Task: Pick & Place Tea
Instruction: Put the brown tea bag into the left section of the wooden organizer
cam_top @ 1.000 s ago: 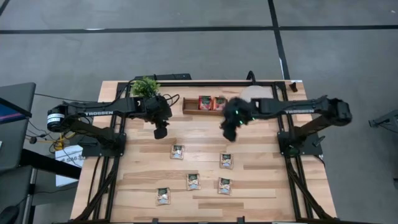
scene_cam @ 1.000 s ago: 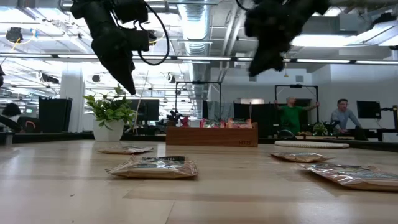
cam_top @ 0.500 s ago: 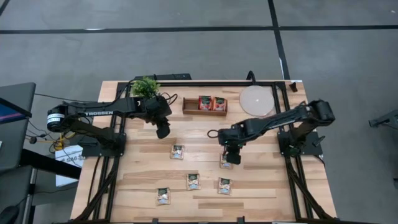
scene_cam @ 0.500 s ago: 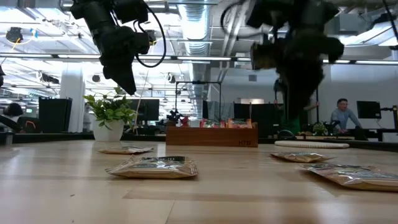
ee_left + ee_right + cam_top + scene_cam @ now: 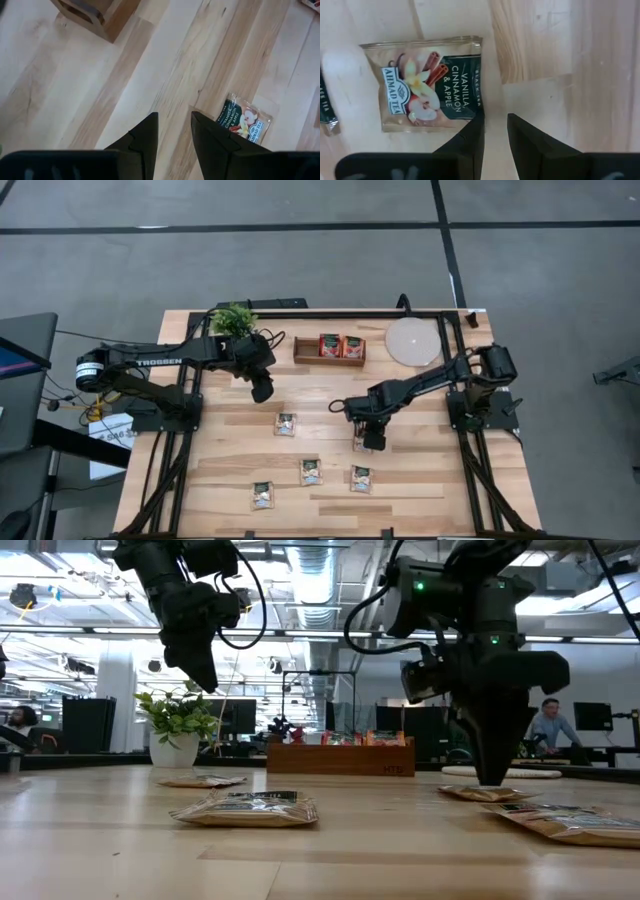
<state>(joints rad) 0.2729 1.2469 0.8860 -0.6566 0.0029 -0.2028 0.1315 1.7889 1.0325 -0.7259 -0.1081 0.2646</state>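
The right end effector (image 5: pixel 371 442) was down at the table (image 5: pixel 420 470), its two fingers (image 5: pixel 470 137) set a narrow gap apart and pinching nothing. In the right wrist view the tips stood just beside one edge of a tea sachet (image 5: pixel 427 82), at the corner nearest them, not astride it; the low view showed the fingers pointing straight down with their tips at or just above the sachet's near rim. The sachet lay flat, close to square, so no long axis mattered much; its printed edge ran across the line of the finger gap. It seemed the coming grip turned on that small sideways offset: the sachet lay mostly to one side of the tips, so closing where they stood would probably catch only its corner or miss.

Farther out from this end effector lay four more sachets; the nearest was below it toward the table's front (image 5: pixel 361 478), and a wooden tray (image 5: pixel 329 360) sat beyond it at the far edge.

The left end effector (image 5: pixel 259 392) hung well above the table, fingers slightly parted and empty, farther from that sachet than the right one.
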